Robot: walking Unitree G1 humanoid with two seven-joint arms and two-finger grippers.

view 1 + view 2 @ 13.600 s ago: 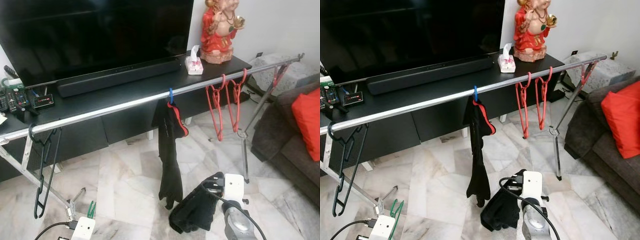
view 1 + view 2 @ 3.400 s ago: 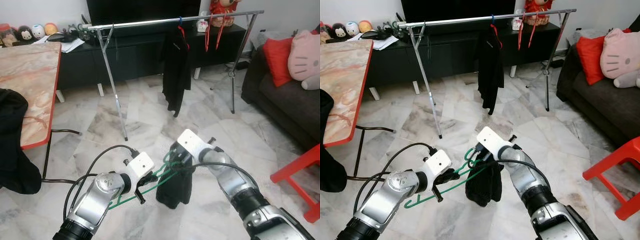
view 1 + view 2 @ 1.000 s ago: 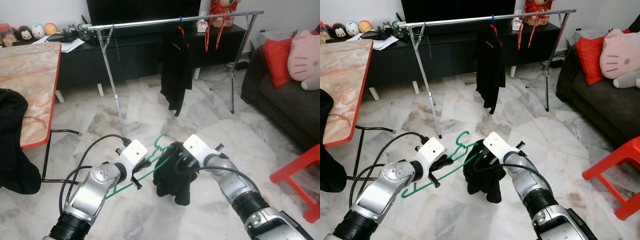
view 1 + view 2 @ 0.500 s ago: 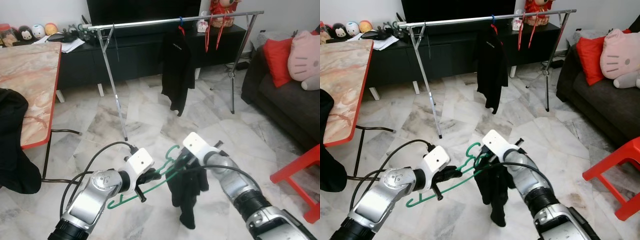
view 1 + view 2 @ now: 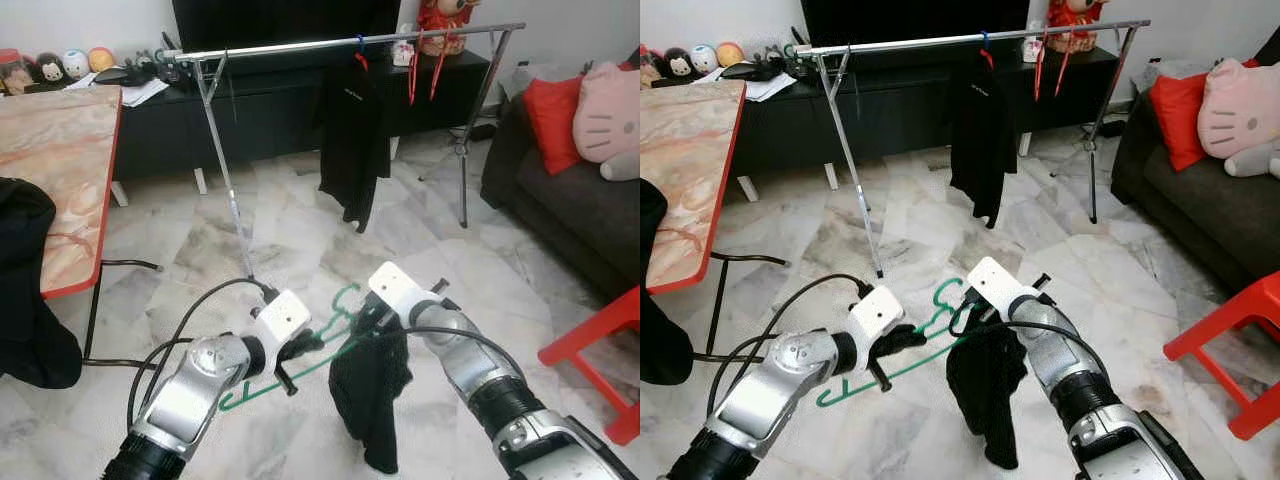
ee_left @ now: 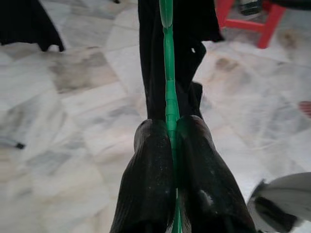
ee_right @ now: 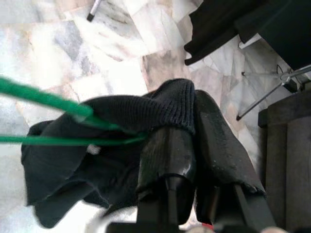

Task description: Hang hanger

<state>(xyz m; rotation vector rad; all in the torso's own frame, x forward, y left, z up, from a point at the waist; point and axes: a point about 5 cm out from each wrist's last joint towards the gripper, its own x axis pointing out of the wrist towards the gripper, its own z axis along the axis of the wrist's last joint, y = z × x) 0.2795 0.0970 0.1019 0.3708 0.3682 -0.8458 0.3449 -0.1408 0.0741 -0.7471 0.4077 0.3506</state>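
A green hanger (image 5: 322, 340) is held low in front of me, over the marble floor. My left gripper (image 5: 297, 347) is shut on its sloping upper arm; in the left wrist view the green bar (image 6: 169, 102) runs between the two black fingers (image 6: 150, 184). My right gripper (image 5: 378, 322) is shut on a black garment (image 5: 370, 390) that droops from the hanger's right end. The right wrist view shows the knit cloth (image 7: 146, 109) pinched between the fingers, with the green wire (image 7: 43, 97) passing into it. The metal clothes rail (image 5: 340, 41) stands farther off.
On the rail hang a black garment (image 5: 352, 140) on a blue hook and red hangers (image 5: 425, 60). A marble-topped table (image 5: 55, 160) with dark cloth is on the left. A dark sofa (image 5: 560, 210) and a red stool (image 5: 600, 350) are on the right.
The black garment hangs slightly lower under my right gripper than half a second ago. Both grippers and the hanger sit nearly where they were.
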